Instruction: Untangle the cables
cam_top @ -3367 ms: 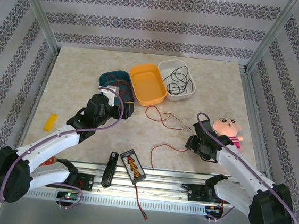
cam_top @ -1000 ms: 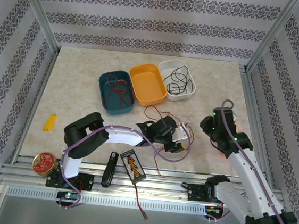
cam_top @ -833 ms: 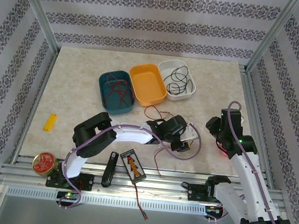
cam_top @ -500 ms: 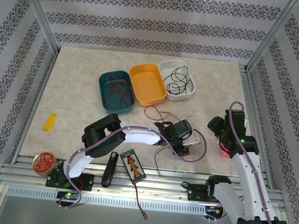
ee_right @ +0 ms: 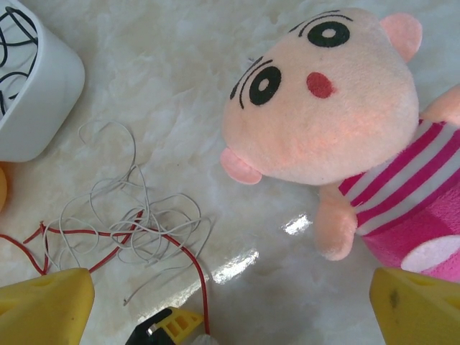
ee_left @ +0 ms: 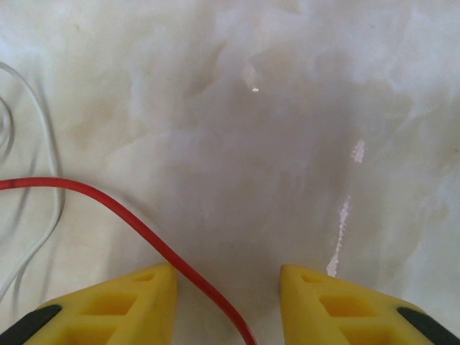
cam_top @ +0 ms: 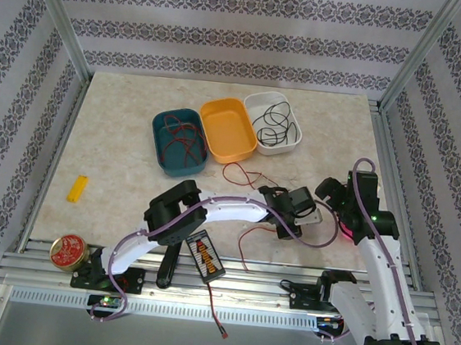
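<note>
Closest to the front edge there's a striped device (cam_top: 205, 255) with a red tin (cam_top: 66, 251) way off to its left. A bit further in, the left fingers (ee_left: 136, 298) hang low over the counter (ee_left: 302, 129), partly apart and not gripping anything, with the red cable (ee_left: 43, 184) lying on the counter and running right between them. The right fingers (ee_right: 43, 302) are spread really wide and holding nothing, up above a messy white cable (ee_right: 147, 228) tangle that the red one threads through. The doll (ee_right: 323, 108) lies just right of that tangle, not touching it. Furthest back are three trays in a row: teal (cam_top: 160, 150) with a dark red cable (cam_top: 181, 137), orange (cam_top: 228, 129), and white (cam_top: 294, 130) with the black cable (cam_top: 272, 121) coiled inside.
</note>
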Motion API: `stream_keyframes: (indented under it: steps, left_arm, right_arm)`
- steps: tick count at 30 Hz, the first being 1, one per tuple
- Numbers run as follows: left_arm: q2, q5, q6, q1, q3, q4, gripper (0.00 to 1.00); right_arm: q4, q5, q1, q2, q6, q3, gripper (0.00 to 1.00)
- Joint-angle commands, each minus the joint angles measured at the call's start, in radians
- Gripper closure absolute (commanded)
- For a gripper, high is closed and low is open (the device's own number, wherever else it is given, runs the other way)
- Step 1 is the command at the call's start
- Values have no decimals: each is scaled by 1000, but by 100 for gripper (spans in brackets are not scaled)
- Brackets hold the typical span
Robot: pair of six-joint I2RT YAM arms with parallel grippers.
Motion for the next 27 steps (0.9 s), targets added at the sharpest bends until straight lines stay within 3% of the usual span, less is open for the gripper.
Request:
stream_keyframes:
  steps: [1,4,8,15,27]
  left_arm:
    - [78,-115,-29,23,48,-247,67]
    - [86,-136,-43,53,44,-286,85]
    - [36,-141,-34,91,-24,-246,100]
    - [-114,-177,61,109,-163,-90,100]
    - [-482,-108,148,145,-457,283,100]
  right_arm:
    - [-16,17,-10,-24,-1,-17,2]
    - [-13,21,-12,-30,3,-21,2]
    - [-13,21,-12,-27,2,-21,2]
    - [8,-5,-13,-16,11,-27,2]
    - [76,-94,-13,-12,3,-48,2]
